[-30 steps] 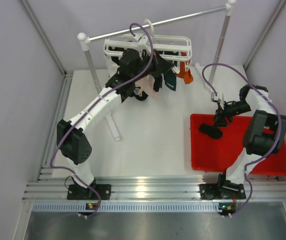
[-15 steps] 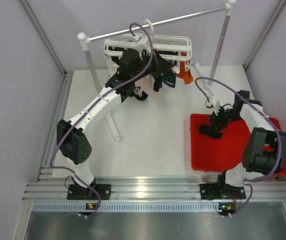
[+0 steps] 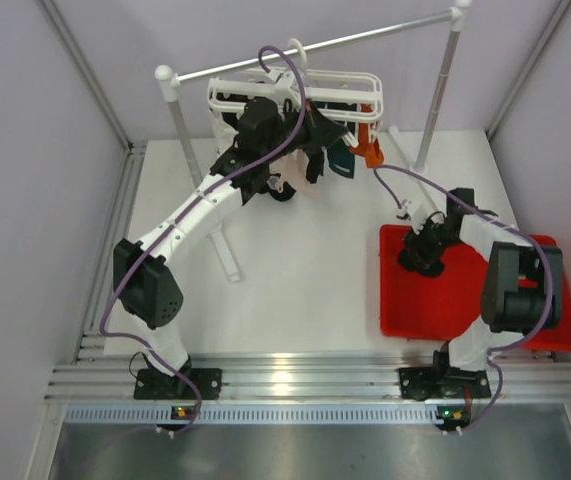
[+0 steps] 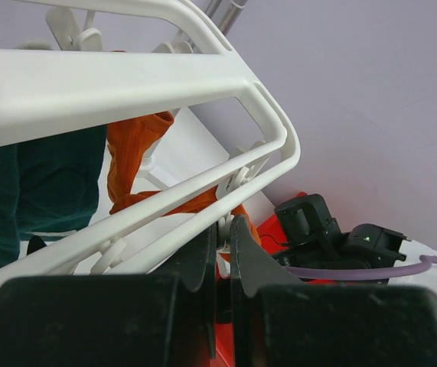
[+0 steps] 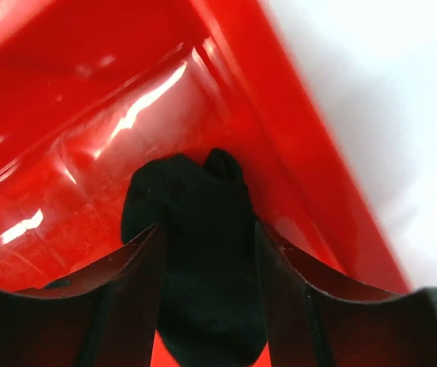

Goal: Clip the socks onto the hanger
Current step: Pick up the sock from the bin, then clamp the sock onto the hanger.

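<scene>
The white hanger [image 3: 295, 88] hangs from the rail, with orange [image 3: 370, 150], dark teal [image 3: 341, 160] and pale pink [image 3: 303, 175] socks clipped under it. My left gripper [image 3: 325, 130] is up at the hanger. In the left wrist view [image 4: 222, 233] its jaws are shut on a small white clip [image 4: 223, 248] below the frame [image 4: 126, 76], beside the orange sock [image 4: 134, 149]. My right gripper [image 3: 423, 248] is down in the red tray [image 3: 465, 300]. Its jaws [image 5: 209, 229] are closing on the sides of a black sock [image 5: 195, 199], which lies on the tray floor [image 5: 65, 153].
The grey metal rail [image 3: 315, 45] on two white-capped posts spans the back of the table. The tray's left wall [image 3: 382, 285] is close to the right gripper. White tabletop [image 3: 305, 270] lies between the arms. Purple cables loop over both arms.
My right arm has swung left and down into the tray, onto the black sock. The left arm has stayed at the hanger.
</scene>
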{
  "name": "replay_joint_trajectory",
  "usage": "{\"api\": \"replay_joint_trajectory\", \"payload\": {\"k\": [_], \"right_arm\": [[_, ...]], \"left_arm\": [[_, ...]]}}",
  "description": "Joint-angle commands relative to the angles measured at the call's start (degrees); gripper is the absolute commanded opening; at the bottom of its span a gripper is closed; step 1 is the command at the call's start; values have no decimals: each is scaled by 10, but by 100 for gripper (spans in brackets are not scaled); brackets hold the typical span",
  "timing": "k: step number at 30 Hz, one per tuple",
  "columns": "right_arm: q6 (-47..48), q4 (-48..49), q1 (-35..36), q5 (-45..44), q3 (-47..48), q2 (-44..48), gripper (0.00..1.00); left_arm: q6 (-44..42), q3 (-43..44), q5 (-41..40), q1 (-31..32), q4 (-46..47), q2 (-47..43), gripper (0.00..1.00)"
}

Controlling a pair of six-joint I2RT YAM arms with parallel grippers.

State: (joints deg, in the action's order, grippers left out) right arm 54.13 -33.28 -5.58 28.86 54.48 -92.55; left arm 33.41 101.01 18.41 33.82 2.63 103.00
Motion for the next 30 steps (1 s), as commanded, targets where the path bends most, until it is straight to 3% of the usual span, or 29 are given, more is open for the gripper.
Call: {"api": "replay_joint_trajectory", "payload": {"k": [1,4,5,6,8,10,15,18,22,26,30], "right_arm": [[-21,27,11,-25,-3,-20,48],[-5,6,12,-17,1,-27,38],[1,3,11,-9,-2,-19,30],[7,3,11,-7,-4,-12,12],[15,-3,8,23,-5,21,2],[28,-21,-7,57,-2,53,0],[98,-69,-62,271,40,159,0],[76,-24,-65,354,76,185,0],[-3,205,-41,358,28,228,0],[-44,543,-1,299,-54,242,0],[-70,717,29,262,-85,213,0]], "left_arm": [[8,-7,2,-2,10,-8,0],[9,-8,2,-3,9,-8,0],[9,-7,2,-3,9,-7,0],[9,-7,3,-3,9,-8,0],[9,-7,3,-3,9,-7,0],[8,-7,4,-3,8,-9,0],[5,-10,8,-3,4,-11,0],[8,-10,12,-5,7,-10,0],[18,-13,26,-8,17,-10,0],[26,-13,36,-9,25,-4,0],[31,-15,49,-11,31,-3,0]]}}
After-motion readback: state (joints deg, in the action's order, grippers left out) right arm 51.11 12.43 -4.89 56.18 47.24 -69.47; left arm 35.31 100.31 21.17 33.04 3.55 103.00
